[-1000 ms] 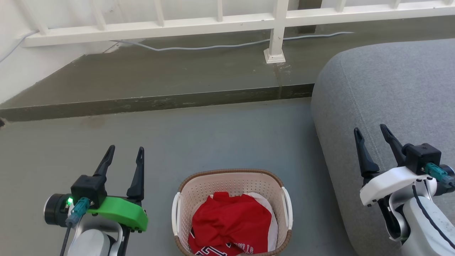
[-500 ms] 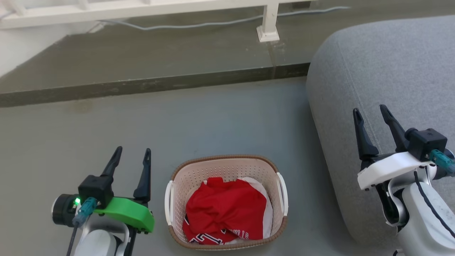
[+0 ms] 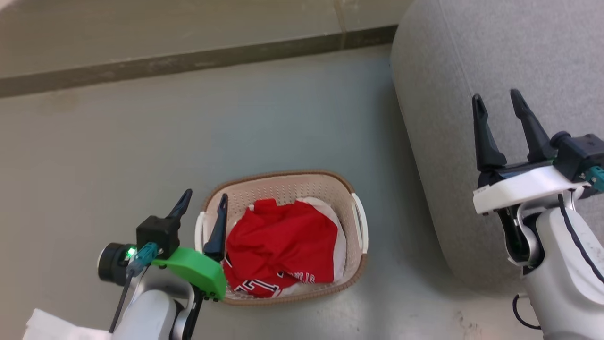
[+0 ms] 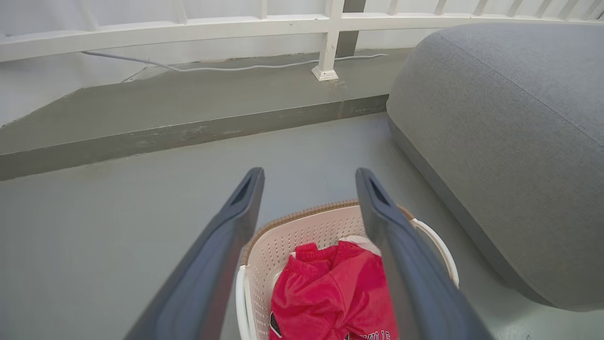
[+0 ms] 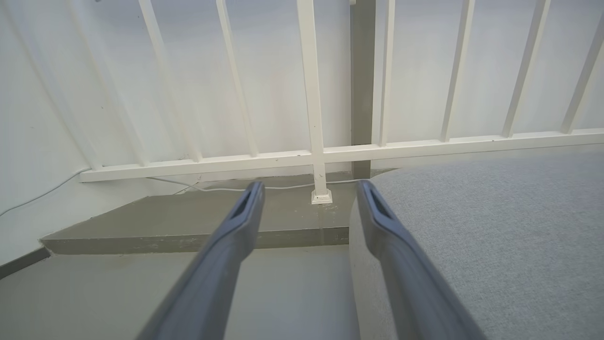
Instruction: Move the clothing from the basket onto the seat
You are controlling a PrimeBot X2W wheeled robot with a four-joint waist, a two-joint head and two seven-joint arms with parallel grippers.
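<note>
We see a smooth grey floor [image 3: 118, 156] across the left and middle of the head view, with pale scuffs near the lower right. Along the top runs the dark edge of a raised step [image 3: 188, 63], whose top is a duller grey-green. In the left wrist view a white railing [image 4: 188, 30] stands on that step before a white wall [image 4: 37, 85]. One post foot is planted on the step, and a pale cable [image 4: 212, 68] lies along the railing's base. The seat [image 3: 472, 56] takes the upper right of the head view, resting on the floor with its rounded edge near the step. The basket [image 3: 283, 186] stands on the floor at lower centre, left of the seat and apart from it. The clothing [image 3: 278, 241] lies crumpled inside it, red with white lettering toward the lower edge. The left gripper [image 3: 204, 197] hangs at the lower left, fingers spread and empty, one finger crossing the basket's left rim in that view. The right gripper [image 3: 496, 97] sits at the right, over the seat, fingers likewise apart and holding nothing.
</note>
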